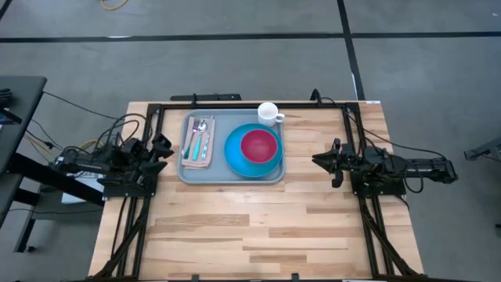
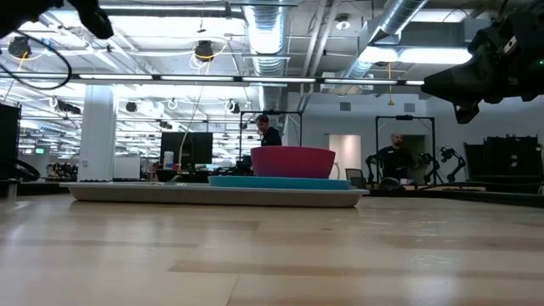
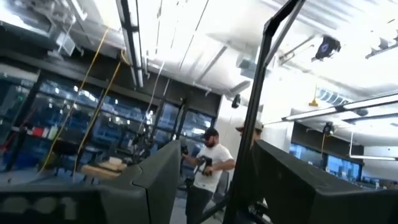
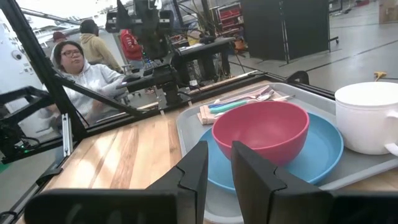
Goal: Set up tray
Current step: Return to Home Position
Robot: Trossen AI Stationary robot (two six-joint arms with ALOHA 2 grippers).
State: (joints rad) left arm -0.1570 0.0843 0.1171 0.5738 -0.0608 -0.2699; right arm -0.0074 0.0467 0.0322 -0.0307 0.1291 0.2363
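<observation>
Room and surroundings, as seen:

- Floor: grey concrete floor (image 1: 235, 70), crossed by a black tape line (image 1: 235, 36) along the top of the high view; a coiled yellow cable (image 1: 116, 4) at the upper left edge.
- Furniture: light wooden plank bench (image 1: 258, 227), centre; a black side table (image 1: 19, 90) at the far left edge.
- Ceiling: silver round metal ducts (image 2: 263, 25) at upper centre of the low view, with long white strip lights (image 2: 170, 76) below them.
- Structure: white square column (image 2: 98, 127), left; bright pale doorway (image 2: 344, 146), right of centre.
- Equipment: dark flat monitors (image 2: 189, 146), left of centre.
- Persons: one in a light-grey hooded top (image 4: 87, 81), seated at upper left of the right wrist view; one in a white T-shirt and dark cap (image 3: 211, 165), lower centre of the left wrist view.
</observation>
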